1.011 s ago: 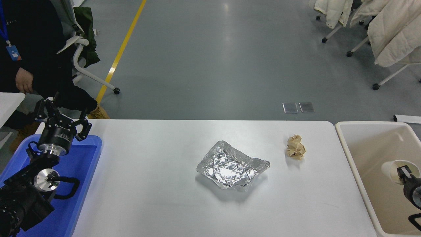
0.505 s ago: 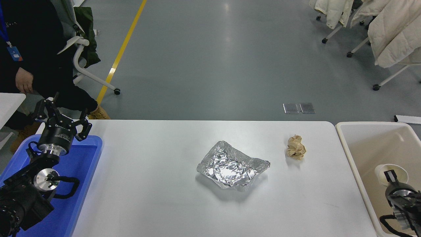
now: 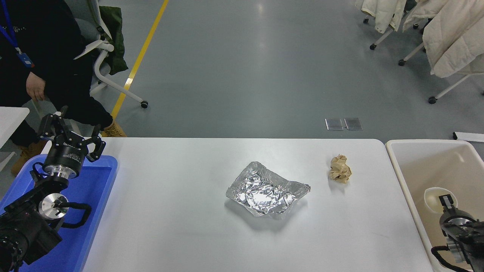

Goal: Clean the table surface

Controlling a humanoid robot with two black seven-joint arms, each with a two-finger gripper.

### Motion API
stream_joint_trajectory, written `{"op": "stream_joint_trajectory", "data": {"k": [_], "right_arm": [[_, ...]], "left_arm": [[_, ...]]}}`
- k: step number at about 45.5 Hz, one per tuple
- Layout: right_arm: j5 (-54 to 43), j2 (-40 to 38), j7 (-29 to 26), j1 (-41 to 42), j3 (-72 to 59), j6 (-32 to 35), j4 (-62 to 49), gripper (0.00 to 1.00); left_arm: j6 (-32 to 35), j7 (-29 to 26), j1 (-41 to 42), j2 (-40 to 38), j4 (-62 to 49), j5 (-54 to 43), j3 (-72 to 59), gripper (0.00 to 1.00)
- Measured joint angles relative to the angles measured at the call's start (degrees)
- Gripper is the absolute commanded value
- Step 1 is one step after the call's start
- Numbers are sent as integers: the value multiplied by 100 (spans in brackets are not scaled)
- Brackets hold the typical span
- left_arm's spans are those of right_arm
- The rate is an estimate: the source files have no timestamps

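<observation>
I am looking down on the table surface, the wide white top filling the lower middle of the view, with a crumpled foil sheet lying near its centre and a wad of brown paper sitting apart from it toward the far right. My right gripper is hanging over the cream bin just off the table's right end, letting go of a white cup it has been holding; I cannot tell whether its fingers are still touching the cup. My left gripper is parked over the blue tray at the lower left, fingers spread and holding nothing. A person is sitting beyond the far left corner. I am judging this as a drop-off into the bin, with two pieces waiting. Next I am expecting to swing the right arm toward the paper wad, the nearer piece, and pinch it from above
</observation>
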Motion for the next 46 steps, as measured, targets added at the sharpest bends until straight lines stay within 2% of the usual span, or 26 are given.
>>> {"op": "stream_joint_trajectory", "data": {"k": [22, 32, 36, 46], "right_arm": [[-10, -239, 4, 55, 23, 118, 198, 100], [-18, -1298, 27, 397, 172, 150, 1583, 100], [-52, -1955, 35, 563, 505, 201, 2421, 100], [-192, -2957, 42, 684, 1384, 558, 3716, 100]], "left_arm": [[0, 0, 0, 0, 0, 0, 0, 100], [0, 0, 0, -1, 0, 0, 0, 100], [0, 0, 1, -1, 0, 0, 0, 100], [0, 0, 1, 0, 0, 0, 0, 100]]}}
